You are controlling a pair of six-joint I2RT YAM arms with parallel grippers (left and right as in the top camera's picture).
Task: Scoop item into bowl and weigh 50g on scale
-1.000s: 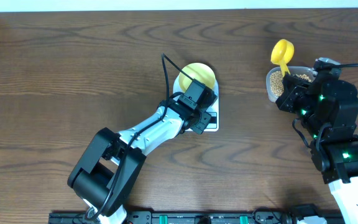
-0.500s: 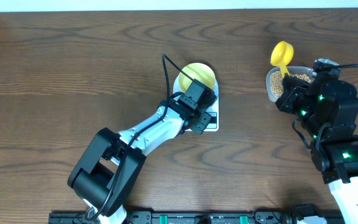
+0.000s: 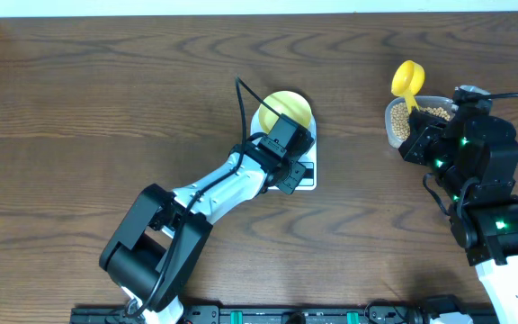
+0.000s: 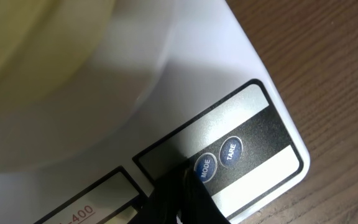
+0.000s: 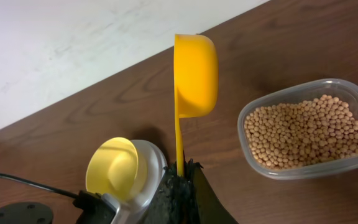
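My small pale yellow bowl (image 3: 288, 106) sits empty on the flat white kitchen scale (image 4: 216, 74). My left gripper (image 4: 180, 190) is pinched narrow and holds nothing, its tips at the MODE button (image 4: 204, 167). My right gripper (image 5: 182, 180) clamps the handle of the bright yellow scoop (image 5: 194, 68), which stands upright beside the clear plastic tub (image 5: 328, 168) full of beige beans (image 5: 303, 130). The scale's display is cut off, so I cannot read it.

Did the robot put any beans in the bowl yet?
Not yet. Done: the bowl sits on the scale, and it looks empty. In hand: the left gripper, shut, points at the MODE button, and the right gripper holds the yellow scoop by its handle. Left: the beans sit in the tub, so scooping and weighing remain.
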